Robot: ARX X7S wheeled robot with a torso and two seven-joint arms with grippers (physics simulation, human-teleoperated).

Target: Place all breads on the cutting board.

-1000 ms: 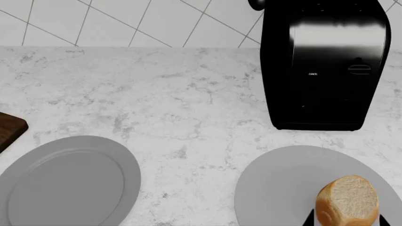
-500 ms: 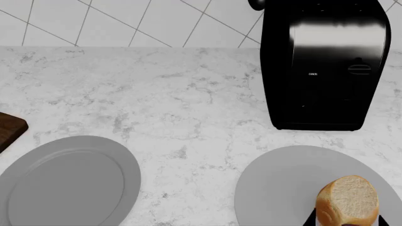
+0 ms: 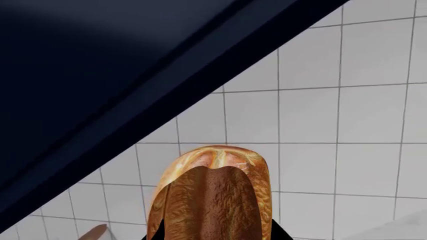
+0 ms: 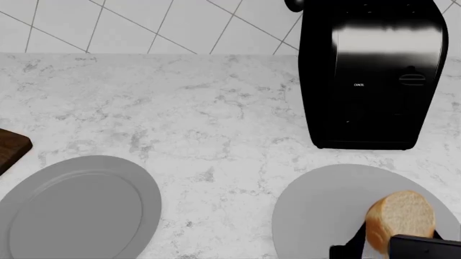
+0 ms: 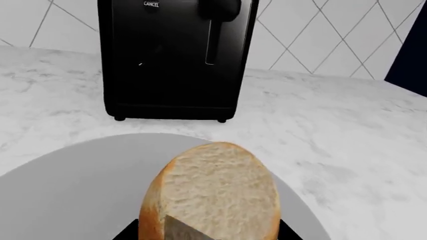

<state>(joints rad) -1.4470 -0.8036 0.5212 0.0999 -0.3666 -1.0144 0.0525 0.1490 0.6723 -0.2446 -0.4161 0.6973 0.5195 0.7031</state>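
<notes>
The golden-brown scored crusty roll fills the left wrist view, held up in front of the tiled wall. My left gripper is shut on it, with black fingers at both flanks. This gripper is out of the head view. The tan loaf chunk, with its pale cut face, sits between the fingers of my right gripper over a grey plate. Only a dark brown corner of the cutting board shows at the left edge.
A black toaster stands on the marble counter behind the right plate. A second round grey plate lies at the front left beside the board's corner. A dark cabinet underside hangs above the left gripper.
The loaf chunk has tilted and shifted slightly, and more of my right gripper's black body now shows at the bottom right of the head view.
</notes>
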